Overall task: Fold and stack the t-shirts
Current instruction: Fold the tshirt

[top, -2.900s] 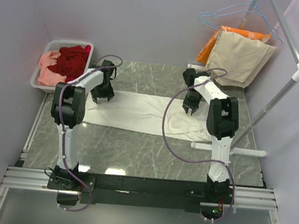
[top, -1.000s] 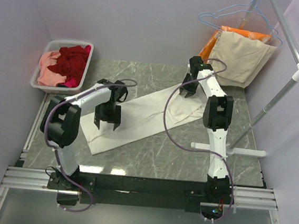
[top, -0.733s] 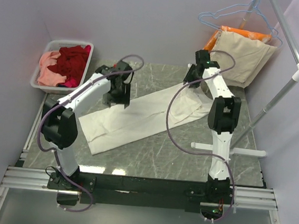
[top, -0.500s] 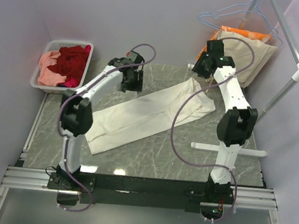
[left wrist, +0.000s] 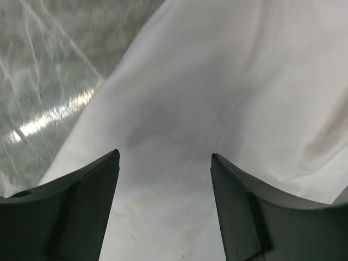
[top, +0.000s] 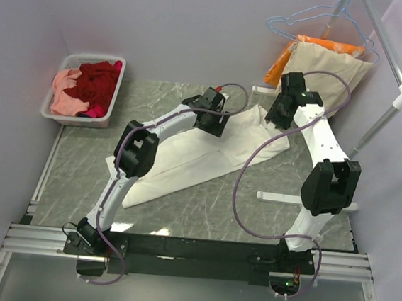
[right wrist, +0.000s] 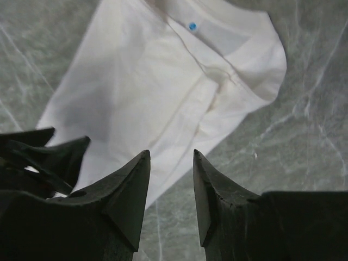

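Both arms have swung to the far side, leaving the white t-shirt [top: 186, 156] a long folded strip slanting across the table [top: 202, 215], with left gripper [left wrist: 164, 157] and right gripper [right wrist: 171, 157] gaping, seemingly empty, cross-folds likely next.

white cloth t-shirt [top: 186, 156]: soft, matt. grey marbled counter [top: 202, 207]: smooth, glossy. white slatted basket [top: 49, 109]: plastic.

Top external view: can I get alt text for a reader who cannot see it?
A white t-shirt lies as a long folded strip slanting across the marble table, with the left gripper and right gripper open above its far end. A basket at far left holds red and pink tees; a beige cloth and orange cloth hang at far right.
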`<state>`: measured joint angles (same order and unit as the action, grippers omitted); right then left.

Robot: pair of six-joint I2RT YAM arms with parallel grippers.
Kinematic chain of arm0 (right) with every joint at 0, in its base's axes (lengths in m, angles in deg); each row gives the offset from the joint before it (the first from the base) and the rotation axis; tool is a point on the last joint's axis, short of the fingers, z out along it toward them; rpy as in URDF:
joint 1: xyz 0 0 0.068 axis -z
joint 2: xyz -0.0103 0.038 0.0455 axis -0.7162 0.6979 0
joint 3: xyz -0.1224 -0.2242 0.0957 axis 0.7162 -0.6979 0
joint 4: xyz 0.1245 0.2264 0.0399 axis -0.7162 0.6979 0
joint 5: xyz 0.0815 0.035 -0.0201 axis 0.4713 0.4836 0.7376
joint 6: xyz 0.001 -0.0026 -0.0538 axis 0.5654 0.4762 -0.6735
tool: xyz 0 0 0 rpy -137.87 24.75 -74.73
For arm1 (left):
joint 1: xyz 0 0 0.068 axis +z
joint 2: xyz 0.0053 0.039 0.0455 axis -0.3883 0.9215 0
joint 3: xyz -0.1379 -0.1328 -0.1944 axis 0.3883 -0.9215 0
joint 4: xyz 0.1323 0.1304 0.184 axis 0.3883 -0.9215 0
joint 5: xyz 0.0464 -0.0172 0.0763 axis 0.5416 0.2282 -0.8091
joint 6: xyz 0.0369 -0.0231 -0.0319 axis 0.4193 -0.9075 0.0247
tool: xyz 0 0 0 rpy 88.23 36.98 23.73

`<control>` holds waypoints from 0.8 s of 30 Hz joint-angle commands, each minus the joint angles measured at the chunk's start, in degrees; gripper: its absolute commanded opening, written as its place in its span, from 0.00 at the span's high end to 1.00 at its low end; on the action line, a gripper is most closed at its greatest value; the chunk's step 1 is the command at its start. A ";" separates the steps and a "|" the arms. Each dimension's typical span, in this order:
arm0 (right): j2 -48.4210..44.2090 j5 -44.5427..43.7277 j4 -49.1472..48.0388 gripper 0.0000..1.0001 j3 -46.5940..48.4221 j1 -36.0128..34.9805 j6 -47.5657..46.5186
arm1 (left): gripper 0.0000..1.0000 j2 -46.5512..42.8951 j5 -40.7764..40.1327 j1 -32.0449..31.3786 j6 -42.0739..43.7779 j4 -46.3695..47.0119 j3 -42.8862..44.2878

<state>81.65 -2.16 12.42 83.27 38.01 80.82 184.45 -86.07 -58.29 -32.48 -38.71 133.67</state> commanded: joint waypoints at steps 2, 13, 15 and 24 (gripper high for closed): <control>-4.12 -0.26 2.23 0.56 -4.51 1.13 1.90 | 0.27 2.54 1.47 -1.03 6.82 5.46 1.36; -4.92 -0.79 4.34 0.57 -6.36 3.42 1.81 | 0.28 1.67 7.97 -2.70 12.28 10.03 -1.45; -5.00 -0.88 4.34 0.57 -6.62 3.68 1.90 | 0.28 -0.44 9.98 -2.97 12.45 11.44 -2.60; -4.30 0.26 3.73 0.58 -8.73 3.95 2.08 | 0.29 -1.06 9.72 -5.34 12.46 9.07 1.96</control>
<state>78.96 -2.03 15.89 75.03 41.45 82.35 187.14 -79.78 -61.81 -20.13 -30.32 132.71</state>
